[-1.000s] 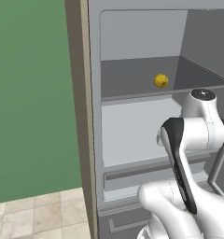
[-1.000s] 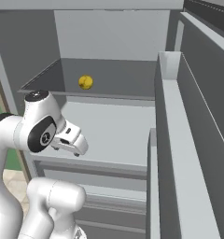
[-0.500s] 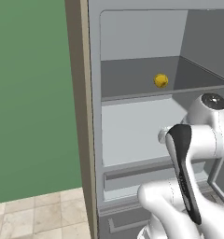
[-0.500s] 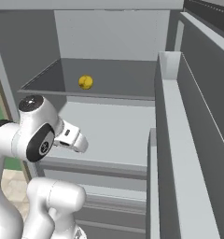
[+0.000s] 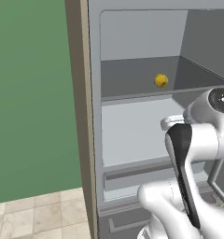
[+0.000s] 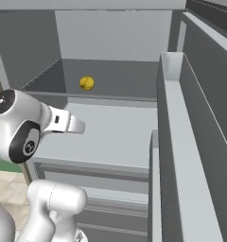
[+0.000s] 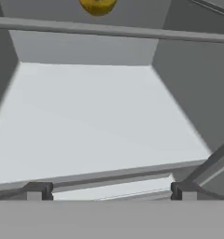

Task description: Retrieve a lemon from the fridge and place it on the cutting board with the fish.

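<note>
The lemon (image 5: 161,80) is a small yellow fruit lying alone on the upper shelf of the open fridge (image 5: 132,42), toward the front. It also shows in the right base view as the lemon (image 6: 87,83), and the hand view catches the lemon (image 7: 98,5) at its top edge. My gripper (image 7: 110,191) is open, its two dark fingertips (image 7: 37,190) wide apart with nothing between them. It points into the compartment below the lemon's shelf, short of the fruit and lower than it. The white hand (image 6: 68,123) hangs in front of that lower shelf. The cutting board and the fish are out of view.
The open fridge door (image 6: 181,142) with its door bins stands close on the right. A beige side panel (image 5: 75,116) and green wall bound the left. The shelf edge (image 7: 109,30) crosses above the gripper, and a grey drawer (image 5: 132,175) sits below.
My arm has folded a little further to the side and the hand has risen slightly toward the shelf. The lemon has not moved, and the gripper stays open.
</note>
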Controlling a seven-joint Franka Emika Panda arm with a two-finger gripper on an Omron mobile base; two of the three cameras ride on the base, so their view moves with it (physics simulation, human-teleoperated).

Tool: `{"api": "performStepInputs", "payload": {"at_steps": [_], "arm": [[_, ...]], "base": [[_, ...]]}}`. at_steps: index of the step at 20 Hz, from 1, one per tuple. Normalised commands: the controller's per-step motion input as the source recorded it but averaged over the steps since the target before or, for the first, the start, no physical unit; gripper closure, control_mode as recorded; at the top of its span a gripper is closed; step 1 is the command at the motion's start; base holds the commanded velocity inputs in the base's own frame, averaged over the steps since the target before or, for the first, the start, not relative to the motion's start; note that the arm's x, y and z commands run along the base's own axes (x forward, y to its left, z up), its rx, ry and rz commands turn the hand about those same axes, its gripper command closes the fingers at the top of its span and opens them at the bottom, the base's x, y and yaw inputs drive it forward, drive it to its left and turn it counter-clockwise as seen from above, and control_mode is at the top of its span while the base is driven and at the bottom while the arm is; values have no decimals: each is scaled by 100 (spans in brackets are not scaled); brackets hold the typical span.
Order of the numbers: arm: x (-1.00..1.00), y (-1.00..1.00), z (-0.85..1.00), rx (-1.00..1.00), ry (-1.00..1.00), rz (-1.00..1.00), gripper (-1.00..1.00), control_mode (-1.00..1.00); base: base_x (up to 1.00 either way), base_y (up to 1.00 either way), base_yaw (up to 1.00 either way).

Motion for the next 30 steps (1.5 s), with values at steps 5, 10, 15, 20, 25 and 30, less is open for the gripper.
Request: {"api": "performStepInputs", "payload": {"at_steps": [5,10,15,20,25,30], "arm": [[0,0,68,2,-13,0,-100,-100],[0,9,42,0,-25,-1,-100,-100],[8,9,12,-2,-22,0,-100,-100],[60,0,27,0,5,0,-100,-100],[44,0,42,2,12,-1,-100,-100],[55,0,1,1,7,-3,-100,-100]], "base": [[0,0,0],[0,0,0],[0,0,0],[0,0,0],[0,0,0],[0,0,0]]}}
